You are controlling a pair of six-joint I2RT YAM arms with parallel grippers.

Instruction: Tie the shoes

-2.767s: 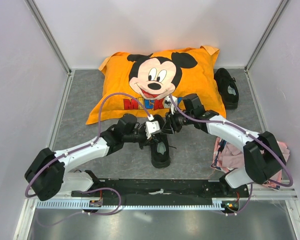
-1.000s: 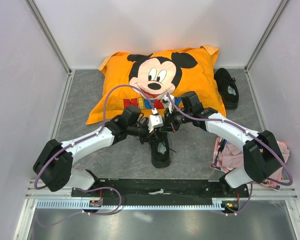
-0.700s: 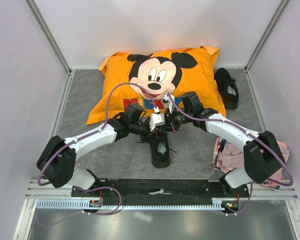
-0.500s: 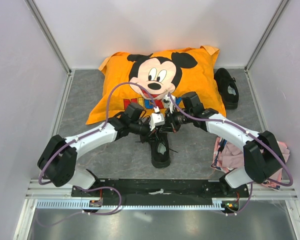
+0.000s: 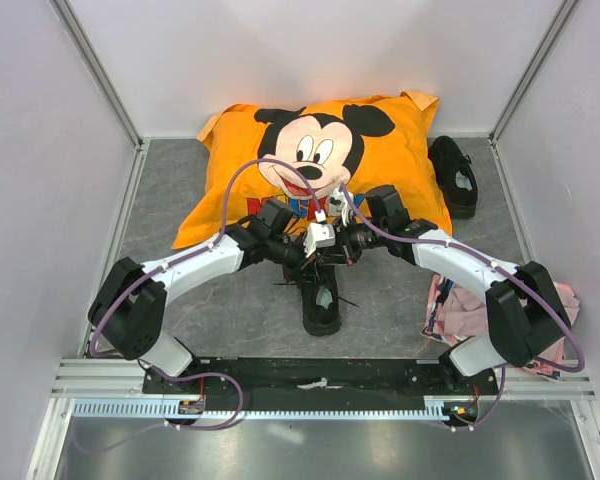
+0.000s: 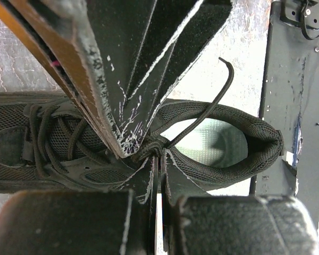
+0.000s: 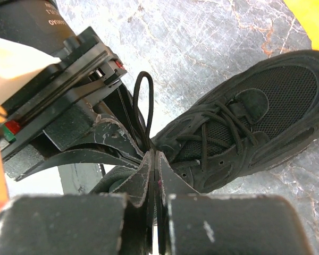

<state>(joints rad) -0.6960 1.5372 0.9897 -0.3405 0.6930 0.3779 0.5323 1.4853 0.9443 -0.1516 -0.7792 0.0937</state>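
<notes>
Centre shoe (image 5: 321,303), mid-frame: your left gripper (image 6: 158,158) and right gripper (image 7: 154,158) each pressed together, pinching lace (image 7: 144,98). Loop raised, no bow yet. Far shoe (image 5: 454,178), upper right, likely left to do.

Coloured block letters are printed on the orange pillow (image 5: 400,150) below the cartoon mouse, but they are largely hidden and no whole word can be read. Small white lettering is seen upside down on the black cylindrical housing (image 7: 21,18); it is possibly a maker's name, too cropped to be made out.
</notes>
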